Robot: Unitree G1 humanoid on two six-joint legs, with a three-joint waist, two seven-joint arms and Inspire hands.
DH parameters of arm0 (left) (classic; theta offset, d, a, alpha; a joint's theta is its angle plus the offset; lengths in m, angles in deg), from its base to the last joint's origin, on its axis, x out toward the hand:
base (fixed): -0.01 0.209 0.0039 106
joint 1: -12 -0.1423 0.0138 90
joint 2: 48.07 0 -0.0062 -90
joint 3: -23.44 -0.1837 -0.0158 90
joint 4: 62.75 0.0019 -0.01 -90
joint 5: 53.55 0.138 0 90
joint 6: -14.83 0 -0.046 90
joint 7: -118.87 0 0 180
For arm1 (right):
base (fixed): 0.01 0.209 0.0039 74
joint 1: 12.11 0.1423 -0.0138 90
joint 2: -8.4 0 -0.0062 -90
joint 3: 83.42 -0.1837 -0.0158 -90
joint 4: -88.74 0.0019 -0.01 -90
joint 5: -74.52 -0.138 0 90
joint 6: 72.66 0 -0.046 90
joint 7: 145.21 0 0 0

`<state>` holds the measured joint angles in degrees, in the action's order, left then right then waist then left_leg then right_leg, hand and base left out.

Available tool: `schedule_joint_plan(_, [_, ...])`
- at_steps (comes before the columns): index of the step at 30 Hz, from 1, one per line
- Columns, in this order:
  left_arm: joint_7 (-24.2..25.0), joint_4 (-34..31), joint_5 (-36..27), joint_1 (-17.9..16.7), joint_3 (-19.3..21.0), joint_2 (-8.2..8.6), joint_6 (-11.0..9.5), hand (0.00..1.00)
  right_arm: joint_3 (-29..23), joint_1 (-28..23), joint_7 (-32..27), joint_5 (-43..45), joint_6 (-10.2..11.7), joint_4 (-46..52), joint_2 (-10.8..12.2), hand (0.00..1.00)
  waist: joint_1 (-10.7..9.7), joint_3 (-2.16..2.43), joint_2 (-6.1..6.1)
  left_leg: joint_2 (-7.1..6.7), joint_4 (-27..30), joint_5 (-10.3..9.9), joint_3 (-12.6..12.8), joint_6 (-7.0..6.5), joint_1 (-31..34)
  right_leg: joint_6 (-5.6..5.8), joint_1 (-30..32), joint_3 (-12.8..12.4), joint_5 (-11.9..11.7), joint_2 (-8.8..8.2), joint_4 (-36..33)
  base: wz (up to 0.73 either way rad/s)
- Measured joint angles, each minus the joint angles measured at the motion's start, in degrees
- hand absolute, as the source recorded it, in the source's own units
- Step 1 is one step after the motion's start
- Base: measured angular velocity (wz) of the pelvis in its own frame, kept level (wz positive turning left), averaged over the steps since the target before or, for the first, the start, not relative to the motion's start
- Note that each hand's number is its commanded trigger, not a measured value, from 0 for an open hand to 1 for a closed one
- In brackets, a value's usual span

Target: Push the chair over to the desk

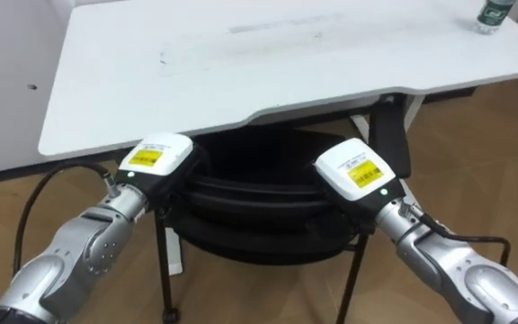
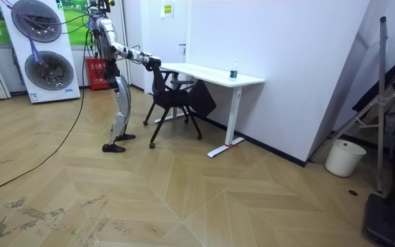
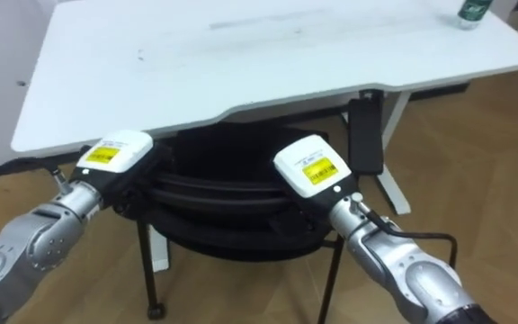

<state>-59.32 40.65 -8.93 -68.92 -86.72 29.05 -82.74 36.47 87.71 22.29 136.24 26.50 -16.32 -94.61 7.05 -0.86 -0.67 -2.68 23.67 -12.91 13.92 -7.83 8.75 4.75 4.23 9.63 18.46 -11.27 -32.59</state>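
Observation:
The black chair (image 1: 259, 216) stands half under the white desk (image 1: 241, 63), its seat below the desk's front edge. My left hand (image 1: 157, 159) rests against the left end of the chair's backrest and my right hand (image 1: 353, 171) against the right end. Both hands show only their white backs; the fingers are hidden over the backrest. In the room view I stand at the room view's left of the chair (image 2: 173, 99), leaning forward with both arms stretched out to its back.
A green bottle (image 1: 493, 13) stands at the desk's far right corner. The desk's white leg (image 1: 389, 126) rises just right of the chair. A white machine (image 2: 43, 51) stands behind me, and a white bucket (image 2: 341, 156) sits by the far wall.

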Motion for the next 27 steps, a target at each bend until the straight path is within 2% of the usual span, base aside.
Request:
schedule_joint_plan(4, [0.1,-0.85,0.03,-0.03,0.7,-0.91,-1.26,1.0,0.13,0.25,-1.18,0.21,-0.28,0.28,-0.22,1.0,0.35,0.04,0.81,0.95,-1.26,0.06,1.85,-0.63,0.65,-0.43,0.8,-0.16,-2.78,1.84,5.15,-0.34])
schedule_joint_plan(8, [-0.68,-1.15,0.12,-0.02,0.28,-0.77,-0.25,1.0,0.21,0.35,-1.35,0.2,-0.39,0.11,-0.2,1.0,-0.69,0.07,0.65,0.82,-3.09,1.64,1.59,-1.1,1.0,-0.03,0.34,0.0,-4.89,2.56,9.46,0.02])
schedule_joint_plan(14, [-1.39,-1.59,1.2,-0.04,0.02,-1.01,-0.01,1.0,0.18,-0.24,-1.34,0.22,-0.7,0.09,0.29,1.0,-1.33,0.3,-0.29,0.81,-6.11,3.81,0.89,-0.63,0.94,0.33,-1.36,0.23,-7.74,3.73,15.34,0.06])
schedule_joint_plan(18, [-1.37,-1.73,1.28,-0.08,-0.48,-1.69,-0.01,1.0,0.2,-0.83,-1.23,0.15,-0.7,0.08,0.55,1.0,-2.08,0.3,-0.64,0.83,-6.14,4.08,-0.13,-0.7,0.63,0.29,-2.87,0.45,-8.33,4.28,17.15,0.13])
schedule_joint_plan(22, [-1.08,-2.28,2.47,-0.09,-0.23,-1.73,0.04,1.0,0.18,-1.15,-0.9,-0.17,-0.7,0.16,0.77,1.0,-2.12,0.36,-1.57,0.87,-6.14,4.21,-0.6,-0.47,0.74,0.17,-3.3,0.04,-8.42,4.67,17.95,0.05])
schedule_joint_plan(27, [-0.89,-2.4,2.66,-0.09,-0.2,-1.52,0.07,1.0,0.13,-1.18,-0.09,-0.21,-0.72,0.51,0.77,1.0,-2.15,0.43,-1.8,0.88,-6.15,4.35,-0.78,-0.63,0.71,0.13,-3.41,0.03,-8.46,4.74,17.99,0.01])
